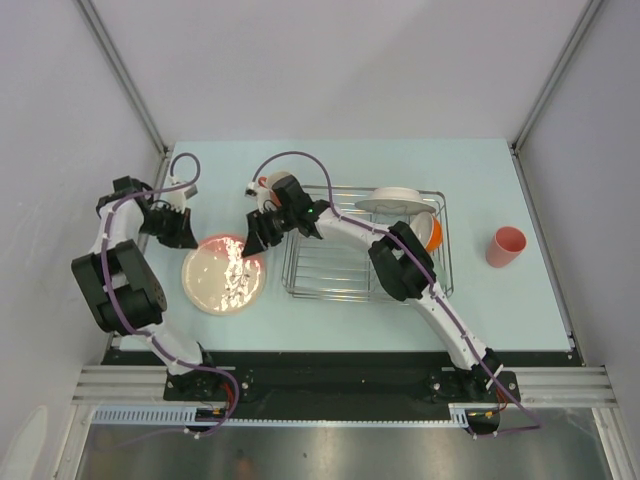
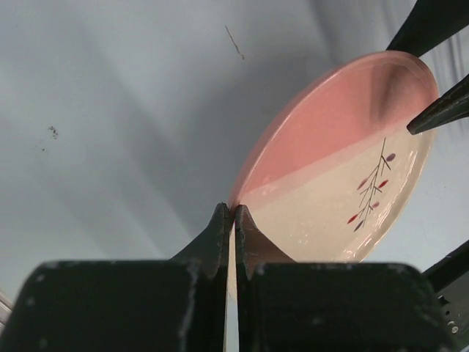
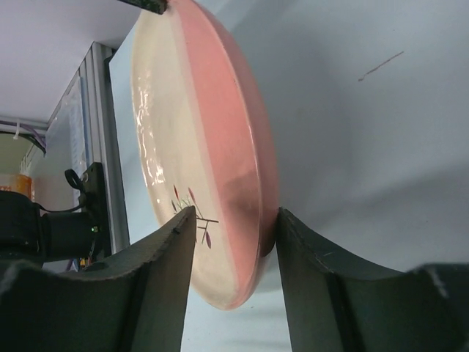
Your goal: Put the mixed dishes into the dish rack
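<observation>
The pink plate with dark twig mark [image 1: 225,275] is tilted up over the table left of the dish rack [image 1: 330,262]. My left gripper [image 1: 186,240] is shut on its far-left rim, which is pinched between the jaws in the left wrist view [image 2: 233,210]. My right gripper [image 1: 253,240] is open and straddles the opposite rim [image 3: 234,216], one finger over the face, one behind the underside. A white plate [image 1: 400,200] and the orange-and-white bowl [image 1: 432,232] sit in the rack. The pink tumbler [image 1: 505,247] stands on the table at the right. The pale green bowl is out of view.
A small orange and white object [image 1: 262,184], partly hidden behind my right wrist, sits by the rack's far-left corner. The rack's near-left slots hold nothing. Grey walls enclose the table on three sides.
</observation>
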